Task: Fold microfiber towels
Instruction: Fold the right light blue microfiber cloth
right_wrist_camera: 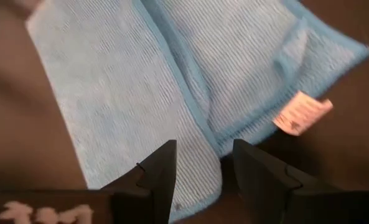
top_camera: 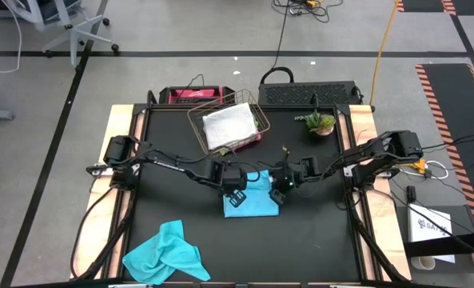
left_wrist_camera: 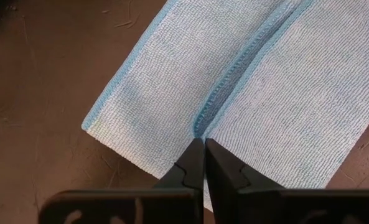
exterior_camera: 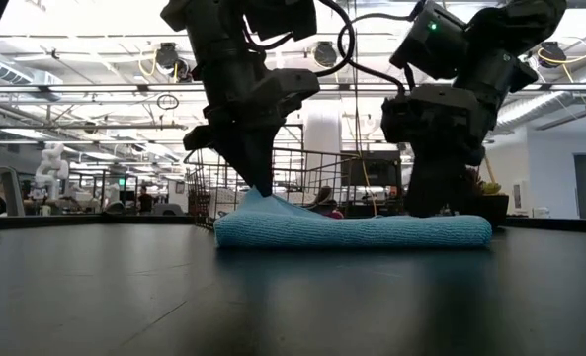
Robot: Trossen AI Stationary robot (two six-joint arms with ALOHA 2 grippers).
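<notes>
Folded turquoise towel [top_camera: 251, 202] mid-tabletop [top_camera: 316, 240], between both arms. Left gripper [left_wrist_camera: 204, 144] fingers shut, tips at hemmed edge, seemingly pinching towel there. Right gripper [right_wrist_camera: 204, 163] fingers spread, nothing held, above opposite end. Judgement: lift pinched edge level, keep hems aligned. Second turquoise towel [top_camera: 166, 254] crumpled near front; copper wire basket [top_camera: 229, 124] with light grey towel [top_camera: 227, 126] behind, small plant [top_camera: 320, 122] beside; none obstructs.

Both arms [top_camera: 173, 162] are matt black, built of slim tubes and chunky joint blocks, with black cables looped along them. The right arm [top_camera: 356, 160] shows a small green light near its wrist. Each gripper [left_wrist_camera: 204, 149] ends in two flat, dark, tapering fingers [right_wrist_camera: 159, 171] on a black crossbar with white markings.
</notes>
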